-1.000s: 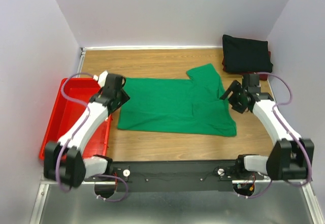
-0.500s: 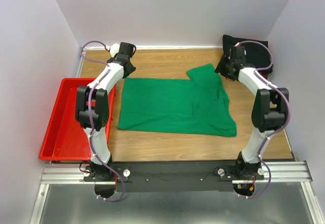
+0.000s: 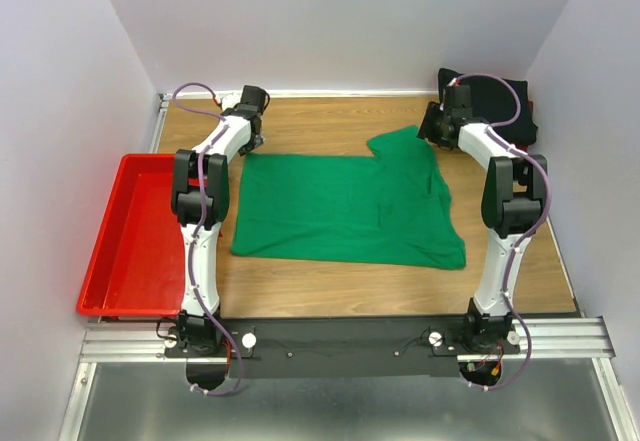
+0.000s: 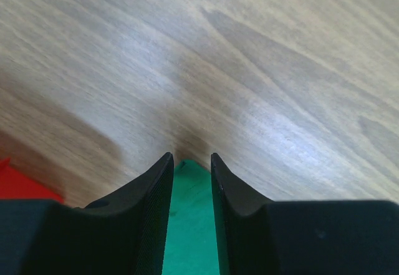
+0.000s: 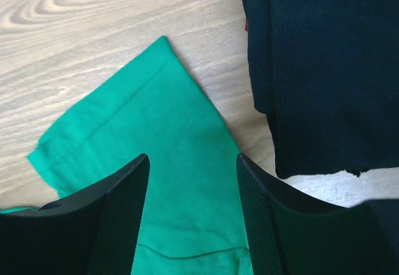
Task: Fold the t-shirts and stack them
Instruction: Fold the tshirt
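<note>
Reach brought me to the far corners of the green shirt (image 3: 340, 211), left claw (image 4: 191, 158) narrow, right claw (image 5: 192, 159) wide, both empty, ready to fold.

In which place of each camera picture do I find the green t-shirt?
Top external: green t-shirt spread mid-table.
Left wrist: only its corner, bottom centre.
Right wrist: its sleeve, lower left to centre.
Shared landmark: the wooden table, seen in all three.
</note>
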Available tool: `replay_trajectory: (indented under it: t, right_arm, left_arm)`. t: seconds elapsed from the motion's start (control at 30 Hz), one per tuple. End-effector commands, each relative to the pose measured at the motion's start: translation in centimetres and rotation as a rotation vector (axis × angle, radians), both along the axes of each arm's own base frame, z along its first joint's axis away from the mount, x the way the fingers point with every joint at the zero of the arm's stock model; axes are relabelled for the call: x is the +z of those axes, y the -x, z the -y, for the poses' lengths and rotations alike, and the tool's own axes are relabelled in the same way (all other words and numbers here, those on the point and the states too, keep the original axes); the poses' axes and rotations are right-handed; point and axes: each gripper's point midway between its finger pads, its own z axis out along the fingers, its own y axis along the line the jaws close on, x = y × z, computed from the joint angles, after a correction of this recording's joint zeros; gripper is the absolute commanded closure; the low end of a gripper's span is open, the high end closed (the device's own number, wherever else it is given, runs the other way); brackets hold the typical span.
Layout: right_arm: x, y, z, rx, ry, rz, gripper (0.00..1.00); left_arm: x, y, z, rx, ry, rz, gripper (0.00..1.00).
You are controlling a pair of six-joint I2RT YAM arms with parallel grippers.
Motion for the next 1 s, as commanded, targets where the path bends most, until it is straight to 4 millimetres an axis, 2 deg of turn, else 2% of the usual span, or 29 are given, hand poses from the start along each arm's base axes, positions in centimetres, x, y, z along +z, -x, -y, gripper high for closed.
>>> replay_trajectory:
  t: [0.0, 0.27, 0.37, 0.43, 0.63, 0.7, 0.97]
  right_arm:
    - [-0.5, -0.9, 0.3, 0.012, 0.048, 0.007, 0.35]
    - [-1.3, -1.2, 0.5, 0.019, 0.073, -0.004, 0.34]
    - [-1.9, -1.6, 0.5, 0.027, 0.084, -0.008, 0.34]
    - [-2.9, -1.7, 0.5, 0.031, 0.083, -0.024, 0.34]
    - [-4.0, -2.5, 0.1, 0.039, 0.105, -0.032, 0.34]
    - [-4.1, -2.8, -0.1, 0.044, 0.115, -0.029, 0.34]
    - [-5.4, -3.2, -1.1, 0.049, 0.159, -0.041, 0.35]
  left_arm:
    - [-0.2, 0.4, -0.4, 0.013, -0.032, -0.027, 0.62]
    - [-1.5, 0.8, -0.3, 0.012, -0.026, -0.051, 0.67]
    - [-1.6, 0.9, -0.3, 0.006, -0.022, -0.052, 0.76]
    - [-1.7, 1.1, -0.3, 0.004, -0.022, -0.054, 0.79]
    - [-1.6, 1.3, -0.2, -0.009, -0.018, -0.047, 0.92]
    - [-1.6, 1.3, -0.1, -0.011, -0.016, -0.046, 1.0]
    - [-0.7, 1.0, 0.4, -0.044, 0.004, -0.015, 1.0]
